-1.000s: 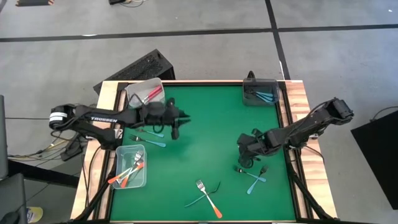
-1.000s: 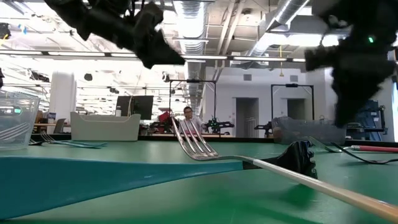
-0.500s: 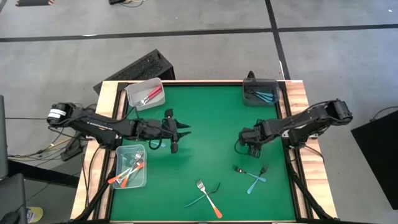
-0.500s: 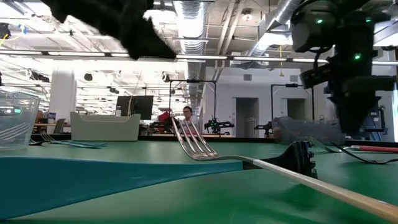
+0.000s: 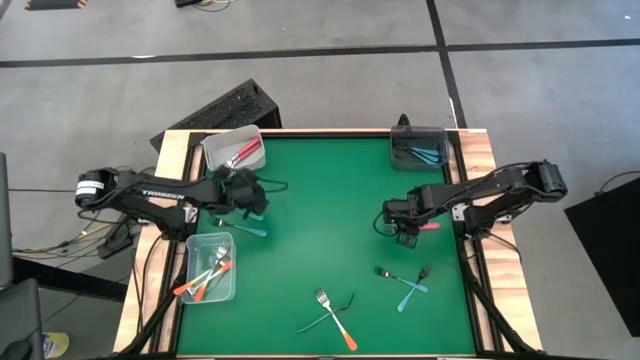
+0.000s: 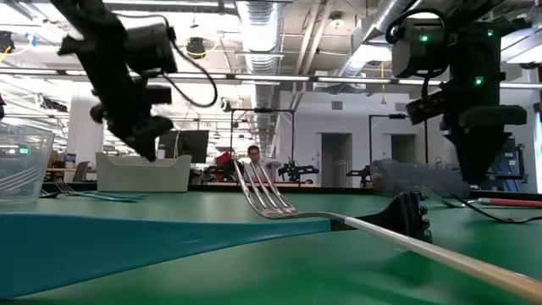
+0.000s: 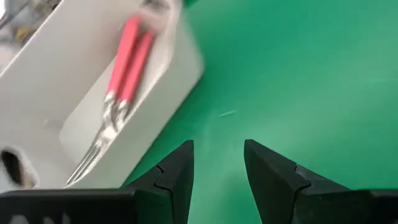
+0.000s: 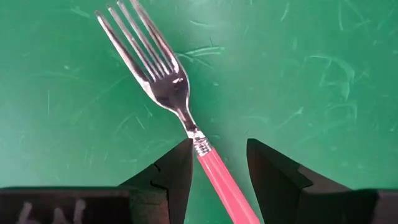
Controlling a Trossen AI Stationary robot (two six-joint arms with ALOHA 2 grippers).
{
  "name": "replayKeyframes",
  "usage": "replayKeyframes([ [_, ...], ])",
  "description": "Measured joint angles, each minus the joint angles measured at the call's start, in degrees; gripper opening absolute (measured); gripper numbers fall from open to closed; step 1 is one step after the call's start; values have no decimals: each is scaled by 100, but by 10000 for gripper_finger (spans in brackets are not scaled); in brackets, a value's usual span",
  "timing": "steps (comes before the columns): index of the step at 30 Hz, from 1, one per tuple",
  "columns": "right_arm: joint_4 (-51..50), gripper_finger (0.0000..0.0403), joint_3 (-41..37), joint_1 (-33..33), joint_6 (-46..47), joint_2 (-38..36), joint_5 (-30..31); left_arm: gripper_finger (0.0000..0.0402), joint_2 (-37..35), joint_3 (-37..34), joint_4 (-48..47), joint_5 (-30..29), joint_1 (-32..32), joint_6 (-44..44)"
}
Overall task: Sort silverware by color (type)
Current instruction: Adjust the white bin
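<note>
Right wrist view: right pincer [image 8: 217, 168] stands open astride the pink fork [image 8: 177, 109] lying on the counter [image 8: 323, 74], gripping nothing; closing off-centre could skid the thin handle. Left pincer [image 7: 217, 165], open and empty, hovers beside the white bin [image 7: 74, 106]

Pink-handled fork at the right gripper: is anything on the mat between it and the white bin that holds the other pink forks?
Nothing visible blocks it. The pink-handled fork lies between the right gripper's fingers, and bare green mat runs across to the white bin. The left gripper hovers beside that bin and could crowd the drop.
</note>
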Motion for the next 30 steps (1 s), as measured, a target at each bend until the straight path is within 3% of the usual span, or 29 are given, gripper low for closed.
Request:
replayKeyframes([
  [6,-101,178,-2,234,75,0,-41,130,2,-602,577,768,1112,430],
  [18,-15,178,-2,559,335,0,44,130,0,-749,1096,616,2464,1339],
  [24,-100,178,-2,564,360,0,43,130,2,-751,1624,1061,2749,1882],
  [27,-187,178,-4,563,453,0,43,130,0,-728,1795,1537,2670,1910],
  [30,-114,178,-4,501,464,0,127,130,-15,-725,1770,1553,2485,2116],
])
